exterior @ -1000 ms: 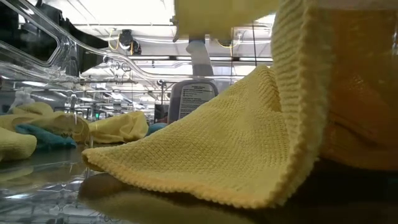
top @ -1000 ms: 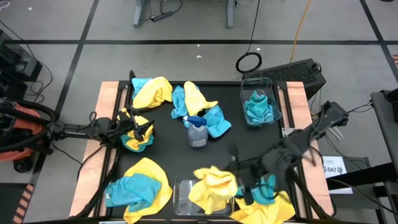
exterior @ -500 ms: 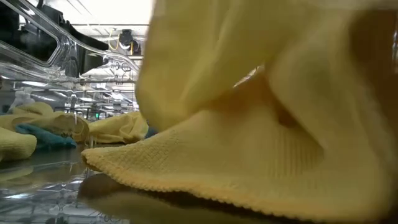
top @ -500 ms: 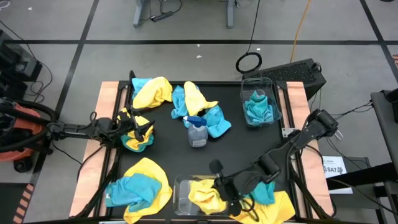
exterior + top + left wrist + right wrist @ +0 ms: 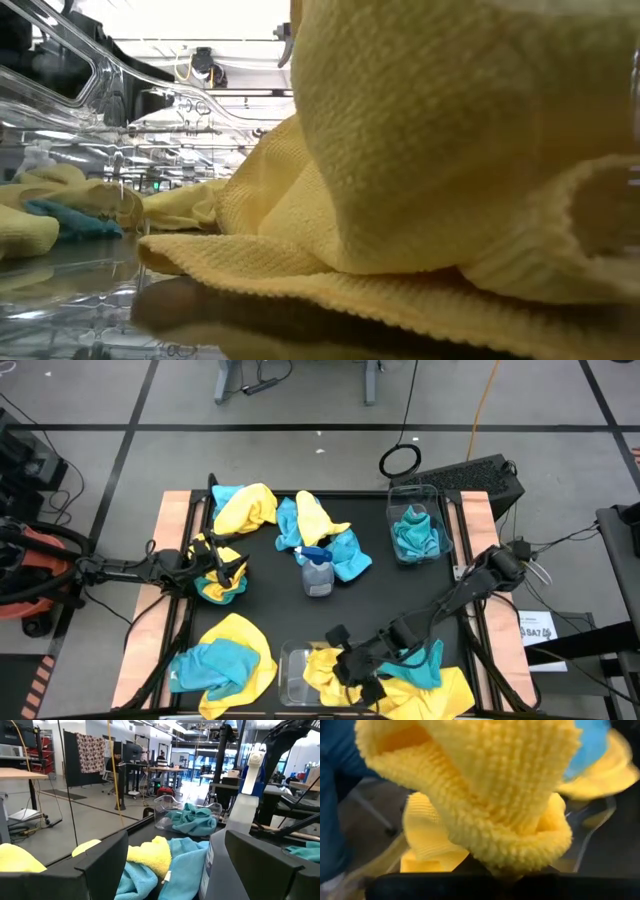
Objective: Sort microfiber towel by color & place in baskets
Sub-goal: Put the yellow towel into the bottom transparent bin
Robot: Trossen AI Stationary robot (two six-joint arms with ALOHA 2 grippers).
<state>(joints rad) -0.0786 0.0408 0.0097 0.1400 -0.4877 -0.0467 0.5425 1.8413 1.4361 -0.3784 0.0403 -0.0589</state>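
Broadly, the black table is strewn with yellow and teal towels: a heap at the near left, a mixed bunch at the far left, another beside the spray bottle in the middle, and a yellow-and-teal pile at the near right. Two clear bins take the sorted cloths; the far-right bin holds teal ones, and the near bin at the table's near edge is receiving yellow. The right tool hangs over that near bin, clamped on a yellow towel that folds thickly over its fingers and lies partly in the bin; in the low view it fills most of the frame, draped on the bin floor. The left tool waits at the left side over a small yellow-and-teal cloth, its fingers spread apart with nothing between them. Such a cloth looks light, limp and easily bunched, so a pinch on a raised fold should lift it, though trailing corners may catch the bin rim or drag a neighbour. The bottle stands among the middle cloths and could be knocked, and overlapping colours in each heap will need separating.
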